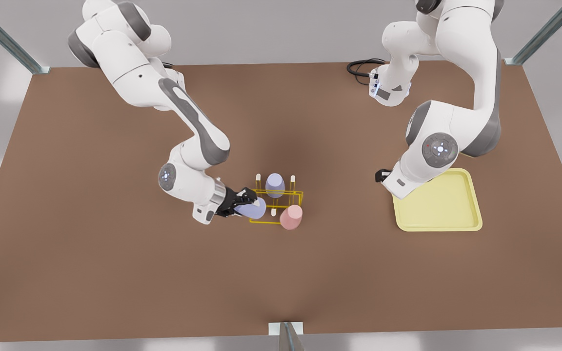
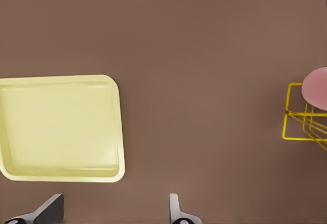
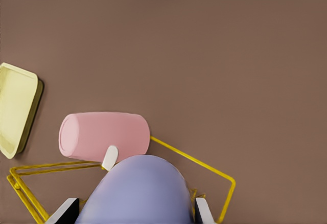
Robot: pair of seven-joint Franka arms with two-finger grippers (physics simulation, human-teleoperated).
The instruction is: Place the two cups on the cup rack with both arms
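Three cups sit at the cup rack (image 1: 277,204) near the table's middle. A pale pink cup (image 1: 291,217) stands inverted at the rack's near corner toward the front view's right, seemingly already on a peg. A lavender cup (image 1: 274,185) sits upside down at the rack's far side. A second lavender cup (image 1: 252,208) is clamped between the fingers of the right gripper (image 1: 240,201), tilted roughly sideways over the rack's near end at the front view's left.

The right wrist view shows that held cup (image 3: 137,191) filling the space between the fingers, with the pink cup (image 3: 104,135) just beyond it and a white-tipped peg (image 3: 109,157) poking up between the two.

My reading is that the step in hand is seating this held cup on a free peg. To do it well, the wrist probably needs to roll until the cup's mouth faces straight down, centred over the peg, before lowering; a tilted descent risks catching the wire frame or nudging the pink cup, which is close. The fingers should let go only once the cup hangs on the peg.

Off at the front view's right, the left gripper (image 2: 110,214) waits above the table beside the pale-yellow tray (image 1: 439,202), its fingers spread apart and holding nothing.
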